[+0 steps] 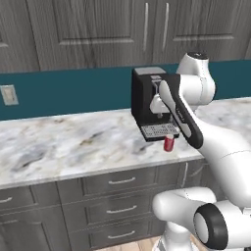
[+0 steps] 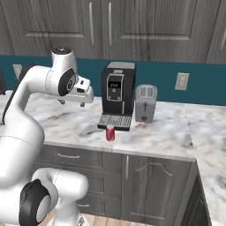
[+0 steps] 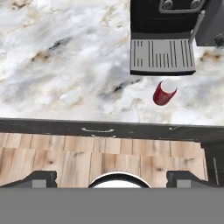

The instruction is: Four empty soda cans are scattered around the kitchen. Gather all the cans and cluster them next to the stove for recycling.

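Note:
One red soda can (image 1: 169, 143) (image 2: 110, 133) (image 3: 164, 92) with a silvery top stands upright on the marble counter (image 1: 73, 142), near its front edge and just in front of the coffee machine's drip tray. My gripper (image 2: 72, 103) (image 3: 112, 177) hangs open high above the counter, to the left of the can in the right base view, with nothing between its fingertips (image 3: 41, 177). In the hand view the can lies above and to the right of the middle. The stove is out of view.
A black coffee machine (image 1: 147, 98) (image 2: 117, 92) (image 3: 164, 26) stands against the teal backsplash, with a silver toaster (image 2: 145, 103) to its right. Grey drawers (image 1: 115, 196) run under the counter. Upper cabinets hang above. Wood floor (image 3: 109, 155) lies below the counter edge.

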Tool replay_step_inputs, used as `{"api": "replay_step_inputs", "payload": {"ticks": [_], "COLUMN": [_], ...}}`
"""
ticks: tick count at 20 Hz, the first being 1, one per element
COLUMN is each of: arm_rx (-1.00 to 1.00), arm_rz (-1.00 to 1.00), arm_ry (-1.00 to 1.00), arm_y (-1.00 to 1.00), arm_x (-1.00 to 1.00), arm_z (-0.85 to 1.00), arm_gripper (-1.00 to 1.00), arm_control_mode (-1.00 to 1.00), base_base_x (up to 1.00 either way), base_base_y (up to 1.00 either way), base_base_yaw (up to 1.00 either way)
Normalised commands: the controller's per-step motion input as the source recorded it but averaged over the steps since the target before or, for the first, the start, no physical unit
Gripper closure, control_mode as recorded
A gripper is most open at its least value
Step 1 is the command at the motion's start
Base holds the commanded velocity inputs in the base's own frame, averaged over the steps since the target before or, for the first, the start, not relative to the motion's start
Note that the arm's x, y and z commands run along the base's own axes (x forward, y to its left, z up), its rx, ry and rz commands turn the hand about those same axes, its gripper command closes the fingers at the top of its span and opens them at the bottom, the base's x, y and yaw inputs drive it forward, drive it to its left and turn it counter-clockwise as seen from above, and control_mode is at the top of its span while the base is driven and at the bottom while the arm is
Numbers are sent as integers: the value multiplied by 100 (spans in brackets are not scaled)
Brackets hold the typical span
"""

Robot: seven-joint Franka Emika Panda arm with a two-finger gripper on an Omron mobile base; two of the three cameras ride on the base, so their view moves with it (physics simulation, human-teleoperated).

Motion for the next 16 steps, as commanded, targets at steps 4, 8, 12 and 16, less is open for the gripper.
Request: {"api": "replay_step_inputs", "payload": {"ticks": [4,8,12,16], "arm_rx": [0,0,0,0], "arm_rz": [0,0,0,0], "arm_ry": [0,0,0,0], "arm_y": [0,0,0,0], "arm_x": [0,0,0,0], "arm_z": [0,0,0,0], "arm_gripper": [-100,-100,-100,-100], "arm_control_mode": [100,100,100,100], "base_base_x": [0,0,0,0], "base_base_y": [-62,-61,-39,-13], "base_base_yaw": [0,0,0,0]}}
